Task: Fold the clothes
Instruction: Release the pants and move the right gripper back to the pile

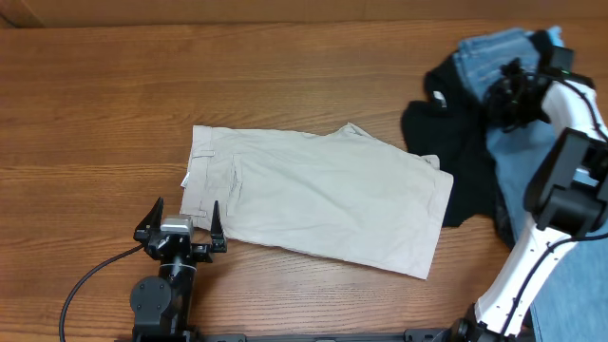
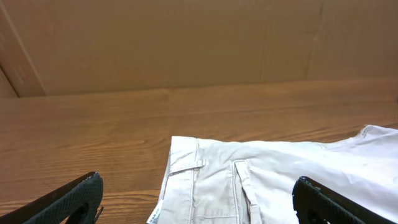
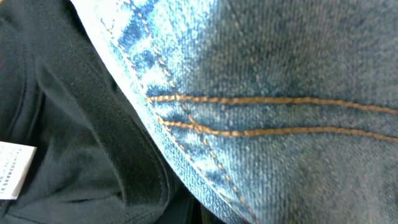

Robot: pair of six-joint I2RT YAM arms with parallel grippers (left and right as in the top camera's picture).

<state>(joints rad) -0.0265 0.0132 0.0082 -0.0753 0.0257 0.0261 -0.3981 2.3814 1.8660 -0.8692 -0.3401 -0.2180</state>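
Khaki shorts [image 1: 313, 204], soft, light and floppy, lie flat on the table [image 1: 95, 114] and look best pinched at the waistband [image 2: 183, 168] beside the wide-open left gripper [image 1: 186, 214], while the right gripper [image 1: 508, 90] sits closed over the jeans [image 1: 489, 52].

No text legible; white tag [image 3: 13, 169] on black garment [image 3: 74, 118], 8 o'clock in right wrist view, fine print too small to read; label [image 2: 154, 215] at shorts [image 2: 280, 180] edge, 7 o'clock in left wrist view, unreadable.

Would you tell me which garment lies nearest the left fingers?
The beige shorts, spread flat beside the left fingers; the black garment and jeans are heaped far right.
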